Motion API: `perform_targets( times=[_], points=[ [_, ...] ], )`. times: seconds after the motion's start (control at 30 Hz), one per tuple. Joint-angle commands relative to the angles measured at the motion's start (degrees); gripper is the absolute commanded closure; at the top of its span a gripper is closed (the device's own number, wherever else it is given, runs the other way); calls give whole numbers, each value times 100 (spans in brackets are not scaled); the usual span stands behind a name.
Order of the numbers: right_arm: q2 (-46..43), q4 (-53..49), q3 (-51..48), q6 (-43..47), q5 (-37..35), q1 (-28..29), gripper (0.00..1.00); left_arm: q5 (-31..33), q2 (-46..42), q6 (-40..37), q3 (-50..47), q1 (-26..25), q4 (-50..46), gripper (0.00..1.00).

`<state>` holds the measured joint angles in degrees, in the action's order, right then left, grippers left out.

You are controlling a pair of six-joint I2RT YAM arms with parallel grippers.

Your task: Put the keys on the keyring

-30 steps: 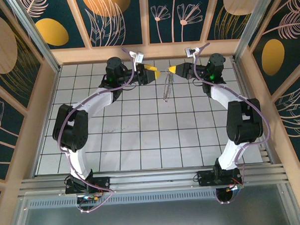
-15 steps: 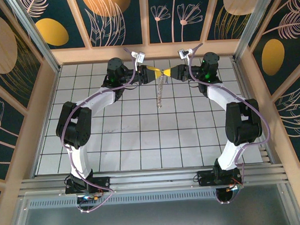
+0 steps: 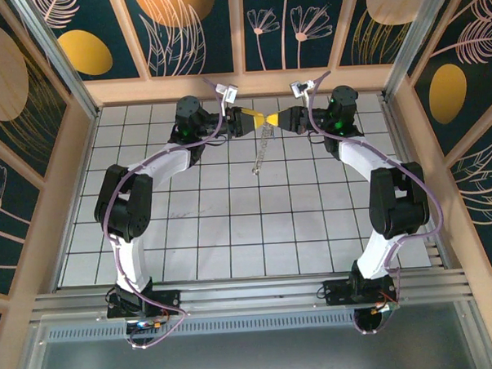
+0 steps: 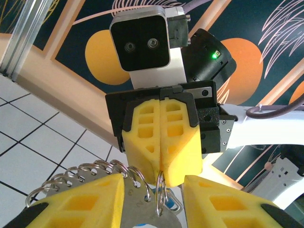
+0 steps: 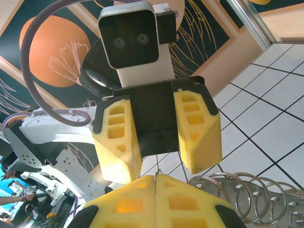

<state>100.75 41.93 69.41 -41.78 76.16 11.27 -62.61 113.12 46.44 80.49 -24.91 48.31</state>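
Up at 12 o'clock over the table (image 3: pixel 190 203), the right gripper (image 3: pixel 281 118) is clamped on the keyring (image 3: pixel 261 147), its chain dangling toward 6 o'clock, likely to steady it in mid-air. The left gripper (image 3: pixel 264 118), jaws apart, meets it tip to tip, seemingly straddling the keyring for threading

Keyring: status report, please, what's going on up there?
Right gripper shut on keyring, which dangles. Left gripper open, straddling it. Nothing blocking.

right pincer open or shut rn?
Shut. On the right pincer, yellow fingers meet with no gap, pinching a ring of the keyring.
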Motion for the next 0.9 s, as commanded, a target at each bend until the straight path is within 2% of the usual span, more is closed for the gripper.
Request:
perform_targets(
  times=[0.0,0.27,0.63,0.7,0.73,0.87],
  points=[
    [-88,159,293,138,22,48,100,-172,61,155,57,12,447,63],
    [-10,287,301,30,-40,60,100,-302,71,270,22,12,615,71],
    [45,316,300,4,-84,96,100,-348,118,393,0,3,809,77],
    [51,319,299,7,-94,103,100,-348,130,409,3,4,815,74],
    [61,320,295,4,-101,95,100,-335,131,408,-2,7,798,68],
    [49,295,282,31,-114,85,100,-228,87,270,-33,5,682,65]
  ],
)
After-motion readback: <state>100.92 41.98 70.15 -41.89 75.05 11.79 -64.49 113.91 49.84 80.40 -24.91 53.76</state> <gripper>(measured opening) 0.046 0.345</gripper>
